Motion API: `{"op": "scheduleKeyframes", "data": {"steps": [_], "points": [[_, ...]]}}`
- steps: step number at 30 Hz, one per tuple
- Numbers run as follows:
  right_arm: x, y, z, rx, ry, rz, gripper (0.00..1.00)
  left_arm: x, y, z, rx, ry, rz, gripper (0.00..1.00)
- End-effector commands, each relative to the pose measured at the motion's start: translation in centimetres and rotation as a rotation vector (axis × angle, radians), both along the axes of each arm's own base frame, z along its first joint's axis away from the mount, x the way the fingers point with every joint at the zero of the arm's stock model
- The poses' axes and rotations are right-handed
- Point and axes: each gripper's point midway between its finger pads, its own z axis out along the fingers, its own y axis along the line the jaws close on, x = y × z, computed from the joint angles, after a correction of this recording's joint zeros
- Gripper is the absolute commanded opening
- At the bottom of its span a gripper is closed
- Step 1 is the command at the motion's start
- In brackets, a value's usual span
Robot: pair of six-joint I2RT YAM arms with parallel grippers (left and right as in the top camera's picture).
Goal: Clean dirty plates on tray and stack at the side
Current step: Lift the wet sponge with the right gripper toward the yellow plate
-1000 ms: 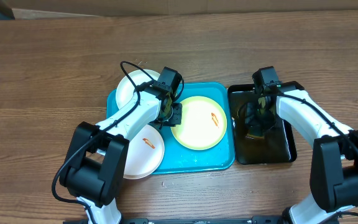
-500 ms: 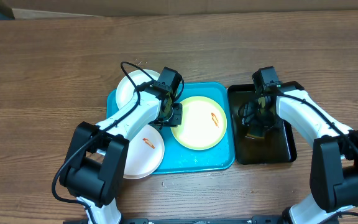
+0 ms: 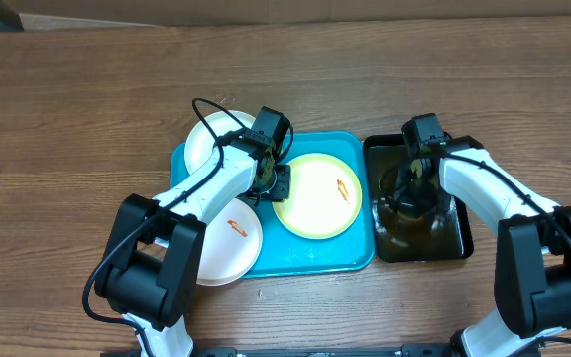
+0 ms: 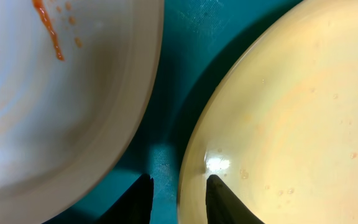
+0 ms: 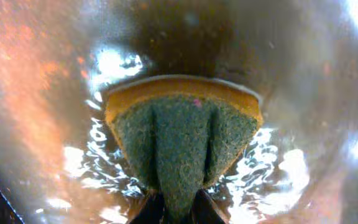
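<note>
The left end effector (image 4: 178, 200) is open a little, with one finger on each side of the edge of the yellow-green plate (image 3: 315, 198). That plate lies in the blue tray (image 3: 355, 256) and has a red smear. The front white plate (image 3: 228, 246), also smeared, hangs over the tray's left side. The back white plate (image 3: 204, 141) sits at its far left corner. The right end effector (image 5: 174, 208) squeezes a sponge (image 5: 182, 140) tight in the black tub (image 3: 414, 248) of water beside the tray.
</note>
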Motion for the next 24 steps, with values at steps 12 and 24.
{"op": "scheduleKeyframes", "data": {"steps": [12, 24], "points": [[1.5, -0.3, 3.4, -0.104, -0.014, 0.108, 0.04, -0.9, 0.1, -0.6, 0.006, 0.038, 0.014, 0.04], [1.7, 2.3, 5.6, -0.022, -0.011, 0.170, 0.04, -0.8, 0.1, -0.6, 0.012, 0.034, 0.015, 0.11]]}}
